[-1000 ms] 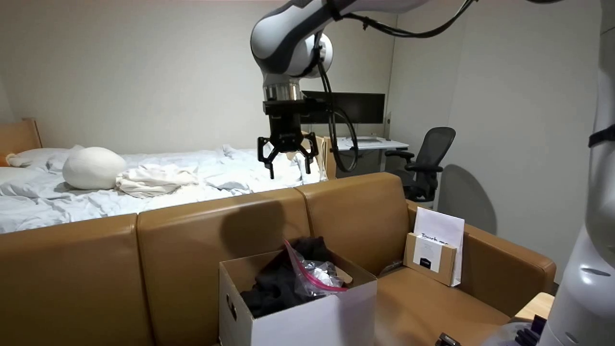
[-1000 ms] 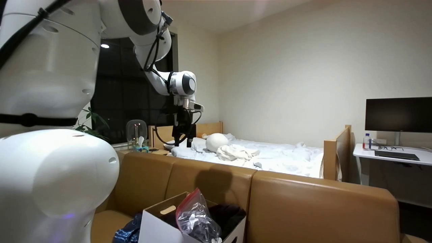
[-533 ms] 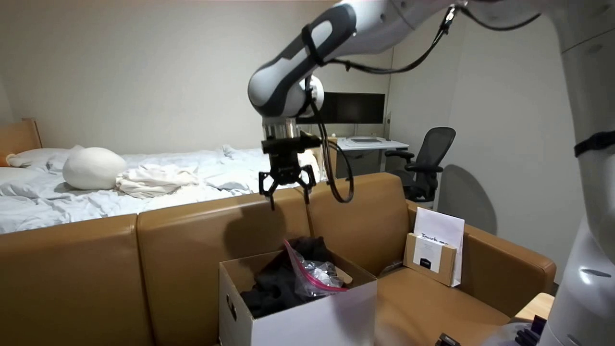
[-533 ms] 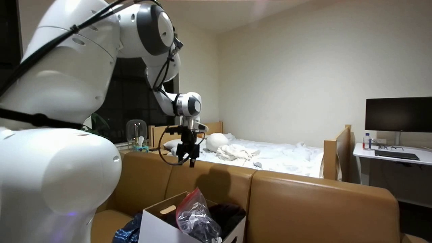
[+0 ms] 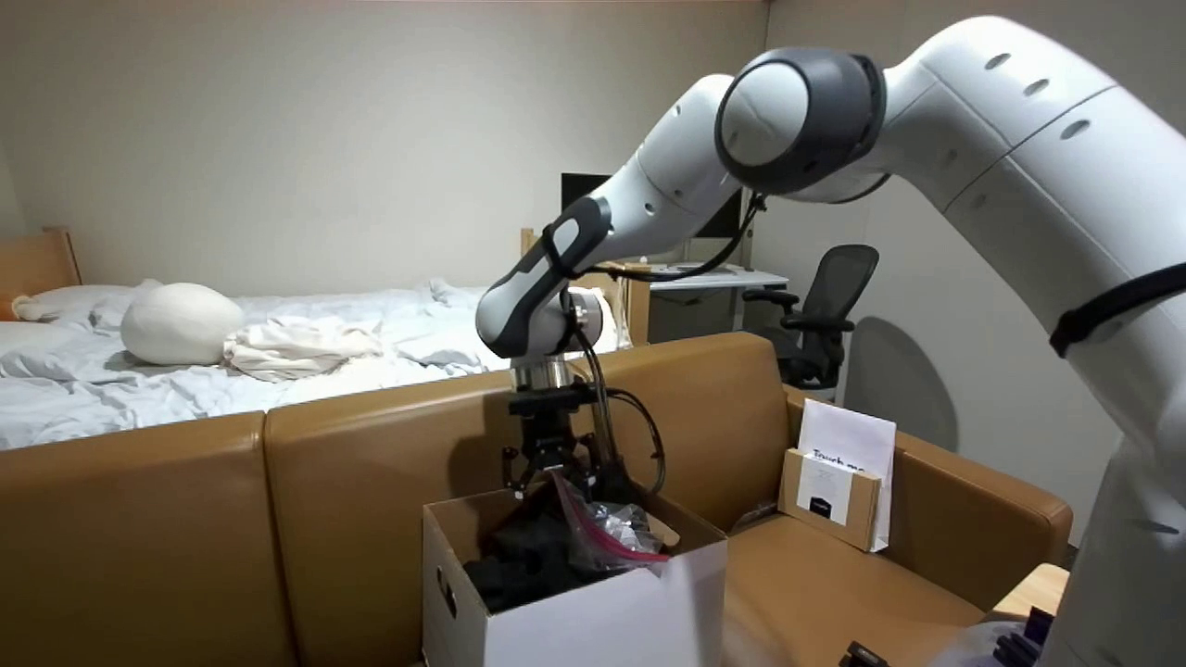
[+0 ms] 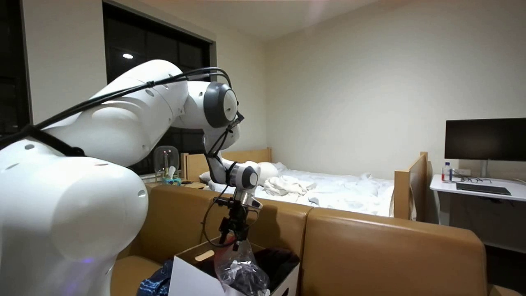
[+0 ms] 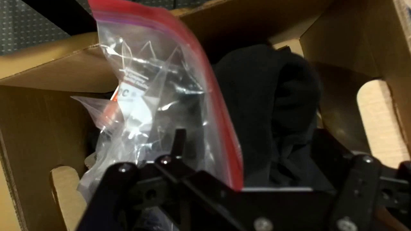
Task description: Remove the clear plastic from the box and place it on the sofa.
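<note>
The clear plastic bag (image 5: 621, 530) with a red zip edge stands up out of the white cardboard box (image 5: 602, 621) on the brown sofa (image 5: 834, 579). In an exterior view, the bag (image 6: 242, 273) leans at the near side of the box (image 6: 191, 279). My gripper (image 5: 556, 493) points down at the box's top, by the bag's upper edge. In the wrist view, the gripper (image 7: 250, 138) is open, with the bag's red edge (image 7: 224, 138) between its fingers, nearer the left one. The left finger (image 7: 178, 141) overlaps the clear film; I cannot tell if they touch.
Black cloth (image 7: 250, 93) fills part of the box beside the bag. The box walls (image 7: 32, 134) are below the gripper. The sofa back (image 5: 686, 389) rises behind the box. A small cardboard package (image 5: 829, 500) with a paper sheet leans at the sofa's arm. Blue patterned cloth (image 6: 158, 279) lies beside the box.
The arm has come down from above the sofa back to the box's top, bringing the open gripper around the bag's upper edge. The bag and box have stayed in place.
</note>
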